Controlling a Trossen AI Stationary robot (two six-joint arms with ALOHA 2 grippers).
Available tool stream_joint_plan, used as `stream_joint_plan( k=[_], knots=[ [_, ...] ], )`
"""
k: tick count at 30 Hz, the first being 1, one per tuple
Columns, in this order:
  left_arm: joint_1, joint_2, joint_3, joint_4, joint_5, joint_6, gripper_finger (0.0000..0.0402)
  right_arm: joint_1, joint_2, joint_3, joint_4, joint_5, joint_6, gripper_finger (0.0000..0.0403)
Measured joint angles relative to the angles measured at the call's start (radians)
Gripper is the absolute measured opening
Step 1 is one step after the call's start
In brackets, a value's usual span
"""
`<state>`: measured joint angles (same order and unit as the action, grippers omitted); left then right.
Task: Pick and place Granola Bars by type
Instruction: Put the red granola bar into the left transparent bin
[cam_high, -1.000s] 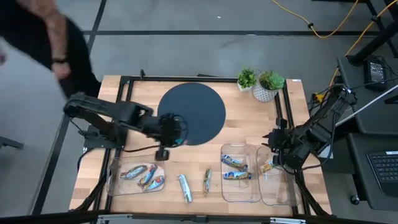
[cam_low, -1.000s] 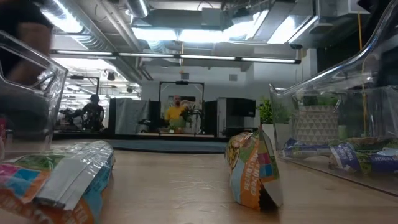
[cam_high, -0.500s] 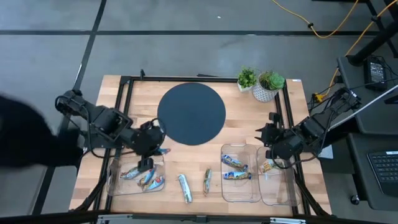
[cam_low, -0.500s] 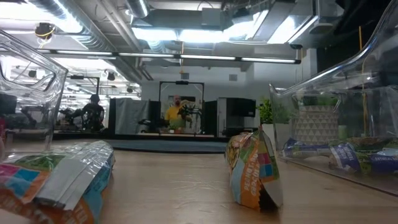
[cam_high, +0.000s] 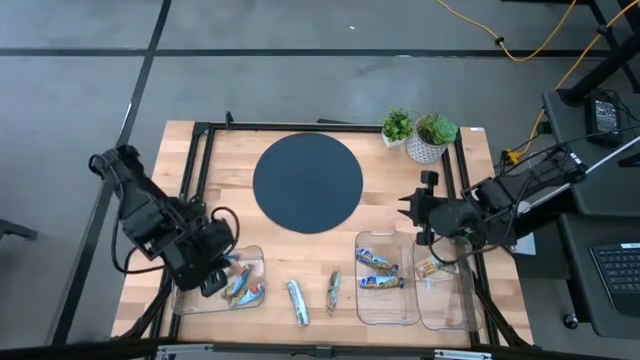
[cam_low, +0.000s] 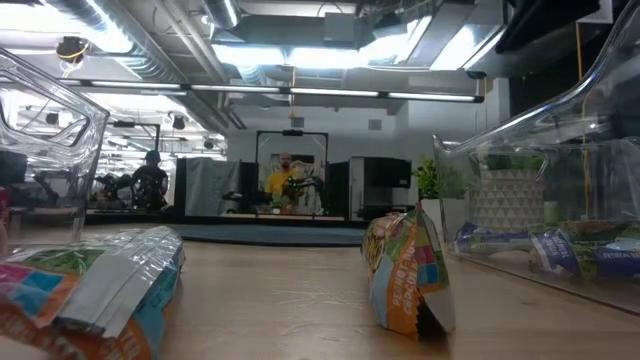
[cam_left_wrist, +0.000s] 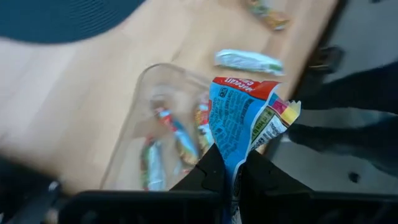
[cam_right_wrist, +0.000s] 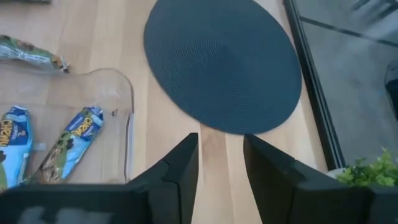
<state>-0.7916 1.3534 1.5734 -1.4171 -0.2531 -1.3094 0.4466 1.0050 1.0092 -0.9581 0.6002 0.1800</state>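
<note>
You are mid-placement: your left hand pinches a blue-and-red granola bar, hanging over the left tray that already has bars in it. Next, lower and let go inside the walls. Since a second ago, this hand has swung from the dark mat to the tray. Your right hand waits part open, empty, beside the right trays.

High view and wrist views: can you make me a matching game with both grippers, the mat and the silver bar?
Things:
1. left gripper
2. right gripper
3. mat
4. silver bar

States:
A. lying loose on the table
B. holding a bar
C. open and empty
D. round and dark blue

Pairs: 1-B, 2-C, 3-D, 4-A
</note>
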Motion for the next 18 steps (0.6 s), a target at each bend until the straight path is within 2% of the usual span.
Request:
stream_joint_plan(
  k=[4, 8, 12, 18],
  knots=[
    [-0.036, 0.033, -0.022, -0.057, -0.035, -0.083, 0.0011, -0.045, 0.000, 0.000, 0.045, -0.032, -0.035, 0.0129],
    [-0.076, 0.060, -0.139, -0.007, -0.051, -0.151, 0.0007, -0.073, 0.000, 0.000, 0.058, -0.035, -0.036, 0.0129],
    [-0.108, 0.062, -0.284, 0.106, 0.010, -0.242, 0.0009, -0.085, 0.000, 0.000, 0.058, -0.037, -0.036, 0.0129],
    [-0.141, 0.061, -0.419, 0.249, 0.128, -0.324, 0.0011, -0.099, 0.000, 0.000, 0.084, -0.081, -0.088, 0.0129]
  ],
)
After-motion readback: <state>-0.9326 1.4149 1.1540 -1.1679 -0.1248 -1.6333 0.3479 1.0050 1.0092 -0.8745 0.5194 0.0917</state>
